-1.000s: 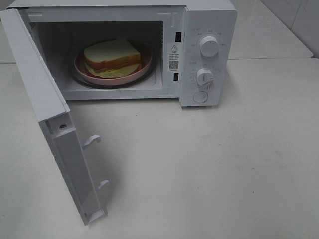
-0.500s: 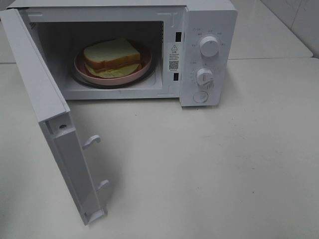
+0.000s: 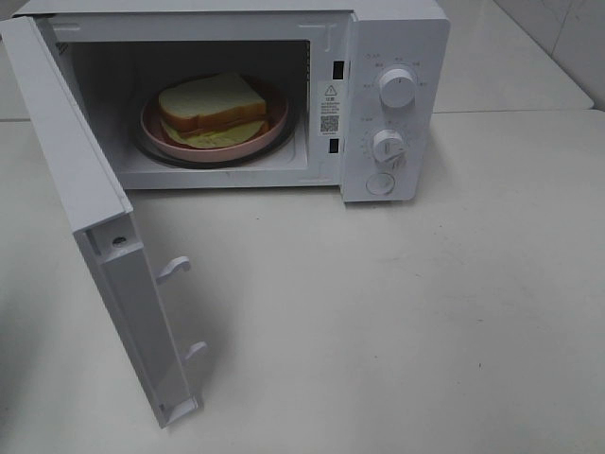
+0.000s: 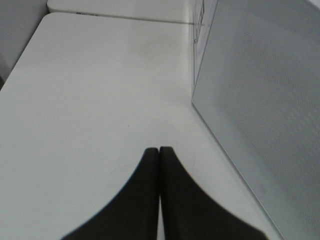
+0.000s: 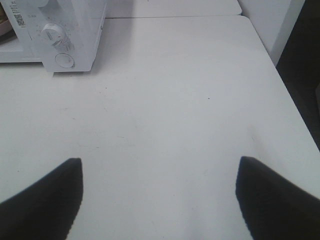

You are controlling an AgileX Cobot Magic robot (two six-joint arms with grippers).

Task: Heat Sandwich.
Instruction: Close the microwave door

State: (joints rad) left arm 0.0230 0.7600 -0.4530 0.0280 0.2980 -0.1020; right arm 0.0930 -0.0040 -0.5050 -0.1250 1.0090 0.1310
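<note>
One sandwich [image 3: 212,106] lies on a pink plate [image 3: 274,128] inside the white microwave [image 3: 416,57] in the high view, with its door [image 3: 66,161] swung wide open. At the left wrist, the left gripper [image 4: 159,150] has its fingers pressed together, empty, over the table [image 4: 100,90] beside that door. At the right wrist, the right gripper [image 5: 159,160] is spread wide, holding nothing, above the table, well apart from the microwave's knobs [image 5: 51,31].

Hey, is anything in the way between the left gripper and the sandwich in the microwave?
Yes: the open door. The shut left gripper is beside its outer face, above the table; the sandwich lies on the pink plate inside the microwave, on the door's other side.
</note>
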